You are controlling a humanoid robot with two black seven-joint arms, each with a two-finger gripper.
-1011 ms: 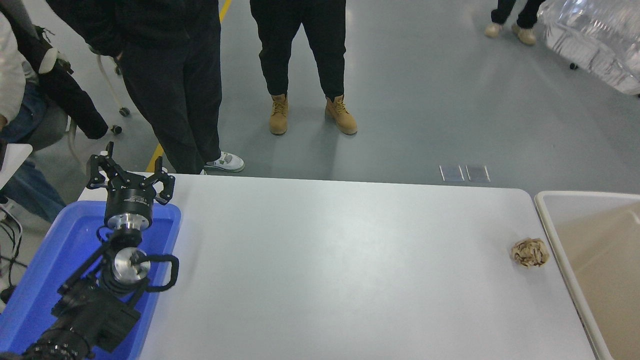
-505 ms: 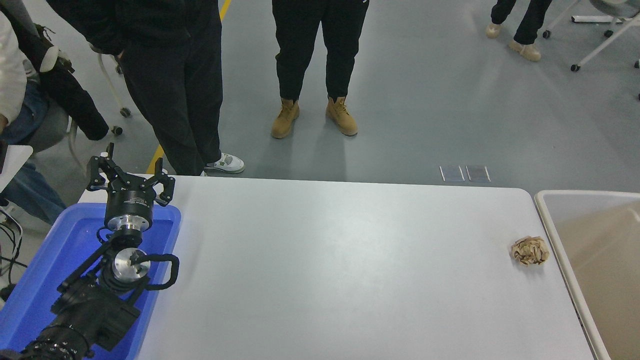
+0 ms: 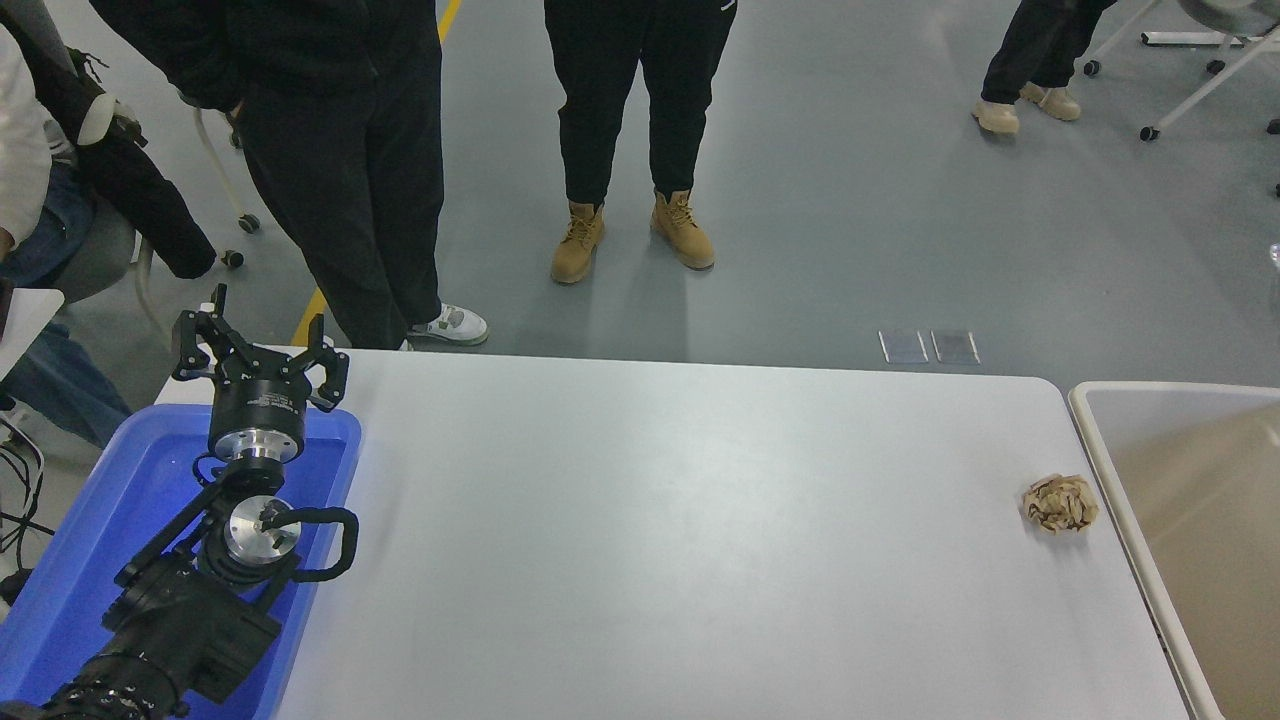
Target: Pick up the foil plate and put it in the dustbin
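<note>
No foil plate shows; table unchanged since 1 second ago. Left gripper (image 3: pixel 262 352) parked, fingers spread, dustbin (image 3: pixel 1090 420) far right.

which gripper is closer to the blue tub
Left. The left gripper is open above the far end of the blue tub at the table's left. The right gripper is not in view, so its distance cannot be judged.

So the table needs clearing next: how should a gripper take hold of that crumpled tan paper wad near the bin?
Pinch the crumpled paper wad across its middle, coming straight down from above. It lies low and loose on the white table with bare surface all round it, just left of the dustbin rim, so a side approach would likely push it along.
</note>
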